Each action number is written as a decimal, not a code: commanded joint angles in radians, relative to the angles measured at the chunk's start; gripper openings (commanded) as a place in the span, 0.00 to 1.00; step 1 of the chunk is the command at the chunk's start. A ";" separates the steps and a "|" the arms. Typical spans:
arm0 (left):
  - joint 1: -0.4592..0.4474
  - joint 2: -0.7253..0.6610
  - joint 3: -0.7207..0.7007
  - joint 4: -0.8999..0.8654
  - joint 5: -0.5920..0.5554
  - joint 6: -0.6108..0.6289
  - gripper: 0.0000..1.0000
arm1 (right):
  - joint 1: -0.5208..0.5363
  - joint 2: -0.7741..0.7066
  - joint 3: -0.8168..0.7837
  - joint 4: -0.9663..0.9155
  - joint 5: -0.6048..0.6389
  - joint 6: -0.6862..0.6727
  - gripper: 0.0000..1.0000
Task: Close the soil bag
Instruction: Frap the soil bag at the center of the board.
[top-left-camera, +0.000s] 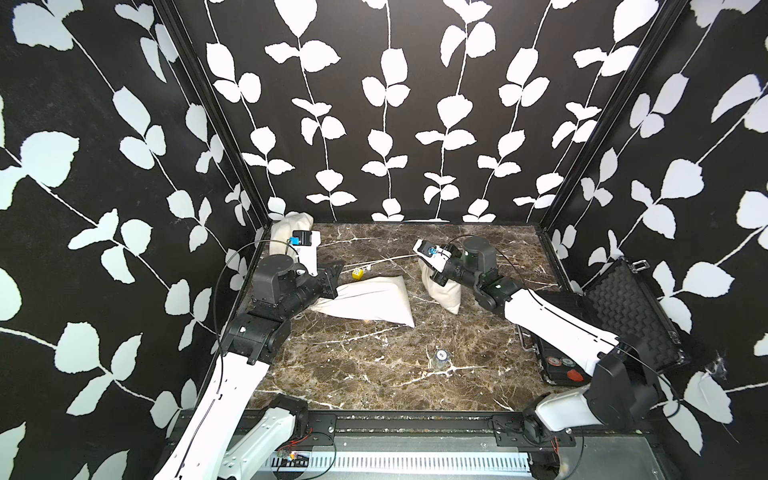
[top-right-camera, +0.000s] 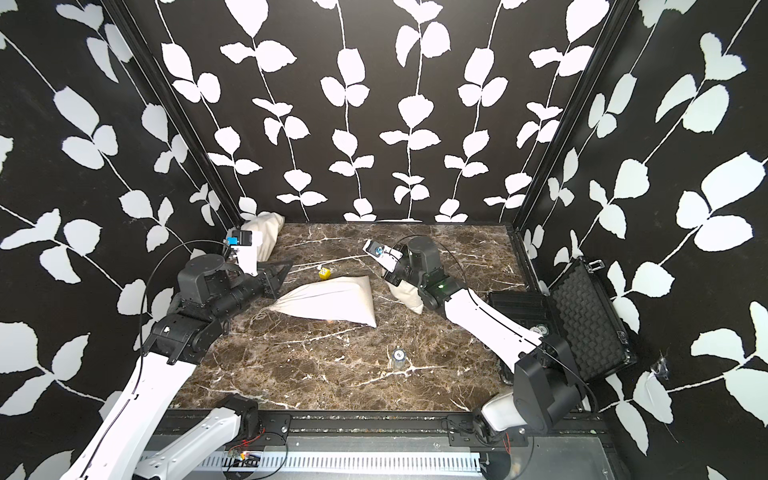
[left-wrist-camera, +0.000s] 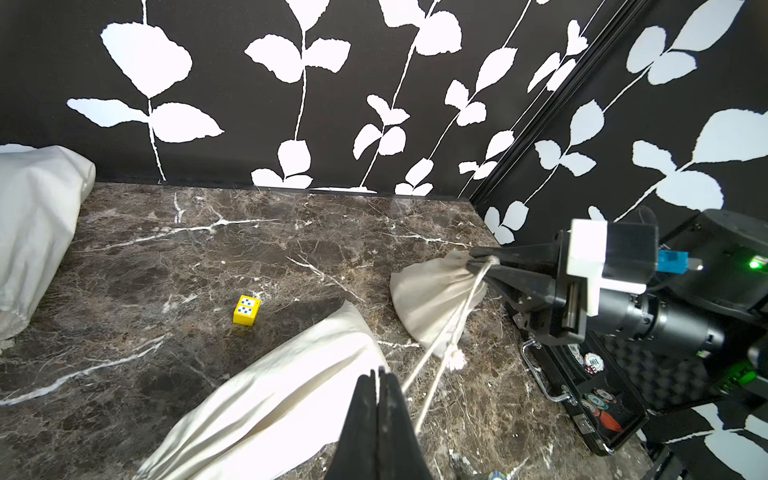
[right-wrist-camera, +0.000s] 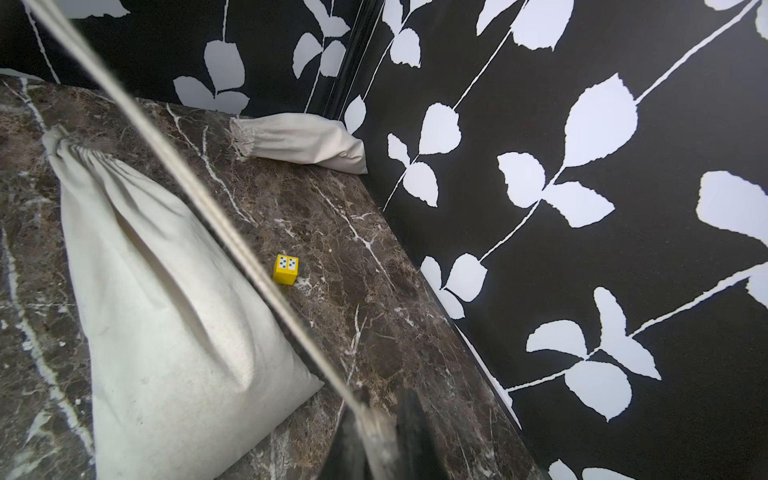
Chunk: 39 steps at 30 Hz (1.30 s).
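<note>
- While our left gripper (left-wrist-camera: 376, 376) is clamped shut on the drawstring (right-wrist-camera: 208, 199), a larger cloth sack (top-left-camera: 370, 301) lies flat just beside and below its jaws; we take it that this one is not ours to close.
- Between the two grippers the drawstring runs taut above the marble tabletop (top-left-camera: 374, 374), with a small yellow cube (top-left-camera: 357, 273) near the span, closer to the left gripper.
- At the far end of the drawstring, our right gripper (left-wrist-camera: 476, 259) pinches the gathered neck of the soil bag (left-wrist-camera: 428, 307), which stands on the tabletop right under those jaws.
- We judge the bag soft and slumping, weighted enough by its fill to stay put. Its cloth body would only deform in a grip, so the bunched neck is the place to hold it. The thin drawstring looks likely to slip, so it wants a firm pinch.
</note>
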 joint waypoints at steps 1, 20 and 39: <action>0.051 -0.070 -0.003 0.027 -0.208 0.024 0.00 | -0.159 0.102 -0.059 -0.132 0.352 0.048 0.10; -0.199 0.201 -0.223 0.369 -0.163 0.137 0.36 | -0.076 0.014 -0.015 -0.067 -0.099 0.246 0.00; -0.321 0.628 -0.026 0.648 0.140 0.385 0.75 | -0.070 -0.006 -0.082 -0.014 -0.163 0.285 0.04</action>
